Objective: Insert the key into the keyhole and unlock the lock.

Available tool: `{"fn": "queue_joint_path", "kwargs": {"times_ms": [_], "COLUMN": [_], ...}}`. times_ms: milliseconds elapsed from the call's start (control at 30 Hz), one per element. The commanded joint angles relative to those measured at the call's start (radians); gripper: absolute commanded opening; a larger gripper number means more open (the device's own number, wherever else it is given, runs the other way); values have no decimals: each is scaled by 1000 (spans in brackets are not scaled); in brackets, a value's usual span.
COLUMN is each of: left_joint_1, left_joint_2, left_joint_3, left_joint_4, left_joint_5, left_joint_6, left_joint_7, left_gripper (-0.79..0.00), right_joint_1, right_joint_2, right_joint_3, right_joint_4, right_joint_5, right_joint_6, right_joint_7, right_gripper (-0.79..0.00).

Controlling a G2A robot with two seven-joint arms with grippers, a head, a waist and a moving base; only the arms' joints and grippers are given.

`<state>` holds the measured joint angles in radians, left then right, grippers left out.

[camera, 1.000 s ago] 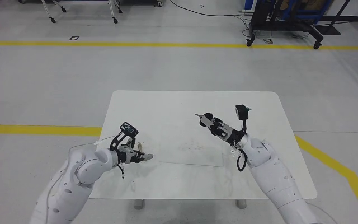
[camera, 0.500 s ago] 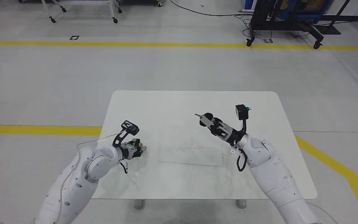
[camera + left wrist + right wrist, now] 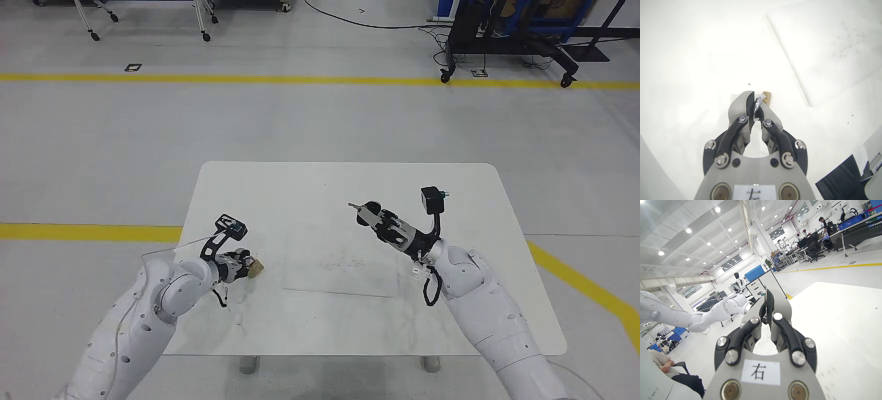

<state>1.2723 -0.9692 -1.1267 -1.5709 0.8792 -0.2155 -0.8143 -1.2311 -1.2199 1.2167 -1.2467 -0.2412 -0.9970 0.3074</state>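
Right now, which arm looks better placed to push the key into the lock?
Probably the right: the right gripper is shut on the key, raised over the table. The left gripper is shut on the lock at the table's left side, well apart.

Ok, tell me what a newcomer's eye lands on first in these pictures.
First, the left gripper, low over the near left part of the white table, shut on the silver shackle of a small brass lock. Next, the right gripper over the table's middle, pinching a thin key whose tip points toward the far left.
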Motion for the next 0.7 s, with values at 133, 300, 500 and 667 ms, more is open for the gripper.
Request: {"fn": "queue_joint_path", "kwargs": {"times_ms": [133, 300, 500, 667], "left_joint_1": [6, 2, 2, 2], "left_joint_2": [-1, -8, -8, -8], "left_joint_3": [1, -14, -30, -30], "left_joint_4": [-8, -1, 7, 7], "left_joint_5": [23, -63, -115, -115], "left_joint_6": [8, -25, -61, -61], "left_joint_7": [5, 77, 102, 102], "left_gripper": [-785, -785, -785, -785], "right_joint_1": [0, 0, 0, 0], "right_joint_2": [0, 0, 0, 0], "right_joint_3": [0, 0, 0, 0], "right_joint_4": [0, 0, 0, 0], "right_joint_5": [0, 0, 0, 0], "right_joint_6": [0, 0, 0, 0], "right_joint_7": [0, 0, 0, 0], "right_gripper": [-785, -785, -785, -785]}}
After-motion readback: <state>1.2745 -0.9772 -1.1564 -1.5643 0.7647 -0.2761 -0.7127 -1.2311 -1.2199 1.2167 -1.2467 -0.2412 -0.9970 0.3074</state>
